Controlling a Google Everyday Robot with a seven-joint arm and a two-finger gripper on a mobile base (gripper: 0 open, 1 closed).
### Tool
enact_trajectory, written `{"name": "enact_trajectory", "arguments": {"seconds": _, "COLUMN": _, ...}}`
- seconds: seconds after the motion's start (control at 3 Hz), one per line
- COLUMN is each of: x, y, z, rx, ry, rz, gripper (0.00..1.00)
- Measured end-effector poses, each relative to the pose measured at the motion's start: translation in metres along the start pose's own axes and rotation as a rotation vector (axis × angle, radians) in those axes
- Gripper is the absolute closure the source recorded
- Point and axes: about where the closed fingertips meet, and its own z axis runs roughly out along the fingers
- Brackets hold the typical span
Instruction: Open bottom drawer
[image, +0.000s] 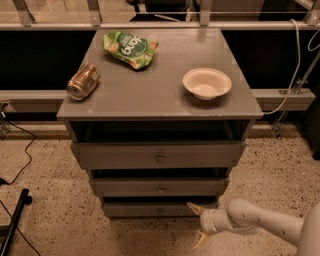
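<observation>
The bottom drawer (135, 210) is sitting lowest of the three grey fronts, just above the speckled floor (55, 180). It is showing the narrowest face, a tiny round knob (161, 211) at its middle and a dark gap along its top edge.

Far to the left, a black cable (22, 150) is trailing over the floor and a dark bar (15, 220) is slanting out of the corner. On the grey surface (150, 100) of the cabinet, a dented can (83, 81) is lying on its side near the left edge. A green snack bag (130, 48) is lying behind it, toward the back. A pale empty bowl (206, 83) is standing upright on the right half, well apart from both.

Below the surface, the widest drawer front (115, 156) is sitting over the mid-sized one (125, 187), each with a small central knob.

Down at the right end of the bottom drawer, my fingers (194, 207) are hovering low and are spread apart, gripping nothing. The upper one is pointing left, with its tip lying over the drawer front's right part, right of the knob. Whether it is touching the wood I cannot tell. The lower one is pointing down toward the floor. My white arm (260, 222) is reaching in from the lower right corner.
</observation>
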Motion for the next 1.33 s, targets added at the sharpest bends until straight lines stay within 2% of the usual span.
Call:
{"name": "enact_trajectory", "arguments": {"seconds": 0.67, "x": 0.031, "y": -0.008, "z": 0.039, "rx": -0.041, "ry": 0.023, "rz": 0.018, "gripper": 0.00}}
{"name": "enact_trajectory", "arguments": {"seconds": 1.33, "x": 0.046, "y": -0.034, "z": 0.075, "rx": -0.045, "ry": 0.071, "rz": 0.027, "gripper": 0.00}}
